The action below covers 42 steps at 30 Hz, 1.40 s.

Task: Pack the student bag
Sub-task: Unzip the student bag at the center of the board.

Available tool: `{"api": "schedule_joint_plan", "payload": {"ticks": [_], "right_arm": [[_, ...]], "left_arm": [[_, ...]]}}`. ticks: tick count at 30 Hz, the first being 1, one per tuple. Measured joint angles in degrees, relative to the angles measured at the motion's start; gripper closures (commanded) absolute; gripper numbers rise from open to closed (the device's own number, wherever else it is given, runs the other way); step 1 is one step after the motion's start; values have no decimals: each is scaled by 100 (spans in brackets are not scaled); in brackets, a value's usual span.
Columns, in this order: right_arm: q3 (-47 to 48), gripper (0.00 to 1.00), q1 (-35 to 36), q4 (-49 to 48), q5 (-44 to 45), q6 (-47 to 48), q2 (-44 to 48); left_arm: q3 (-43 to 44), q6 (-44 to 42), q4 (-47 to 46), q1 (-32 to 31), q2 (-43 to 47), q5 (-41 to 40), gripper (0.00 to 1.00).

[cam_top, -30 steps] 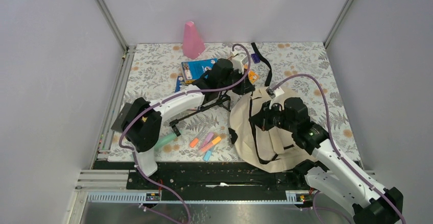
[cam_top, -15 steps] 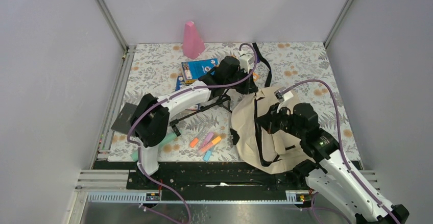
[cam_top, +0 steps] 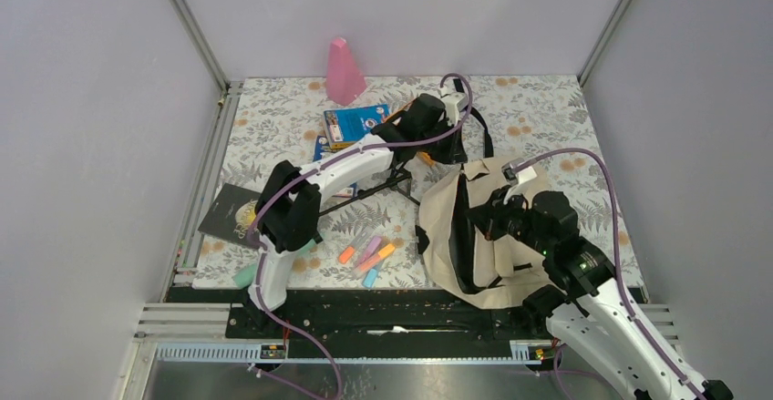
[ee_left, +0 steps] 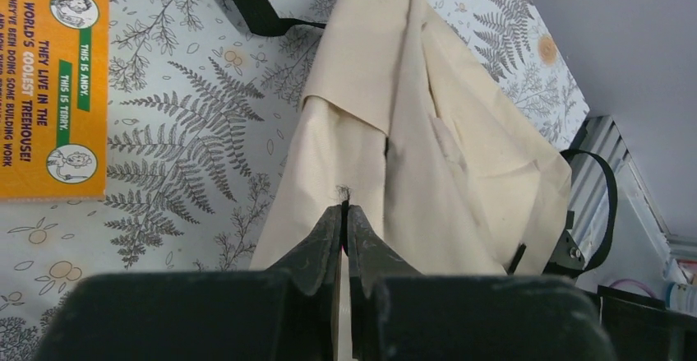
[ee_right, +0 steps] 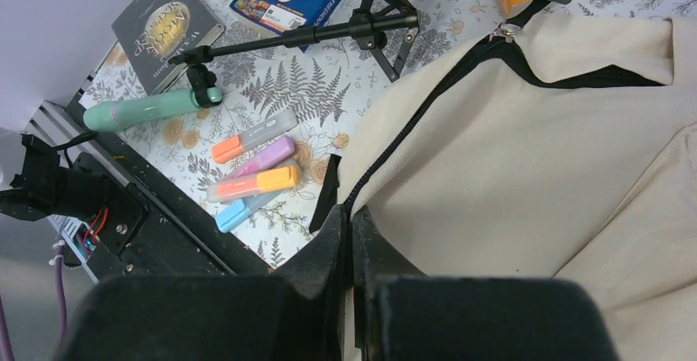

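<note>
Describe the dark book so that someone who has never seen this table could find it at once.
Start at the flowered table and go to its near left corner. The dark book lies flat there. Unlike the blue book and the orange book farther back, its cover is charcoal with a round gold emblem.

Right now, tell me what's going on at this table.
Both arms are holding the backpack. The left fingers are pinched shut on a fold of its cloth at the far side. The right fingers are shut on an edge beside the black zipper. The markers, the blue book and the dark book lie on the table outside it, not yet packed.
</note>
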<state>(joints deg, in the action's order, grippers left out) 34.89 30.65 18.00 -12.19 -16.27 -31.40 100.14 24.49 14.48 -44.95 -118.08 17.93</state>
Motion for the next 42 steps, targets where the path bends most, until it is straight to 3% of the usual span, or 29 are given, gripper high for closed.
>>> {"api": "schedule_joint_plan", "payload": {"ticks": [9,17,24,26,30,32,37,42], "right_arm": [[61,100,-2,109,68,-7,219],[197,100,70,96,-623,-210,505],[199,100,76,72,-734,-310,514],[199,100,76,72,-634,-343,514],[164,100,87,74,-164,-420,546],[107,100,90,74,90,-466,588],[-79,100,92,74,772,-621,682],[-184,100,96,61,1283,-804,686]], "left_arm": [[533,-15,179,-9,-428,-168,100],[767,-229,166,334,-918,-1519,100],[695,-243,-70,376,-916,-1493,100],[695,-245,-131,345,-905,-1440,89],[315,-286,-302,302,-588,-1316,47],[-46,-343,-380,295,-225,-1309,33],[-1384,-356,-911,295,1438,-1438,18],[-2771,-310,-1626,273,3182,-1596,10]]}}
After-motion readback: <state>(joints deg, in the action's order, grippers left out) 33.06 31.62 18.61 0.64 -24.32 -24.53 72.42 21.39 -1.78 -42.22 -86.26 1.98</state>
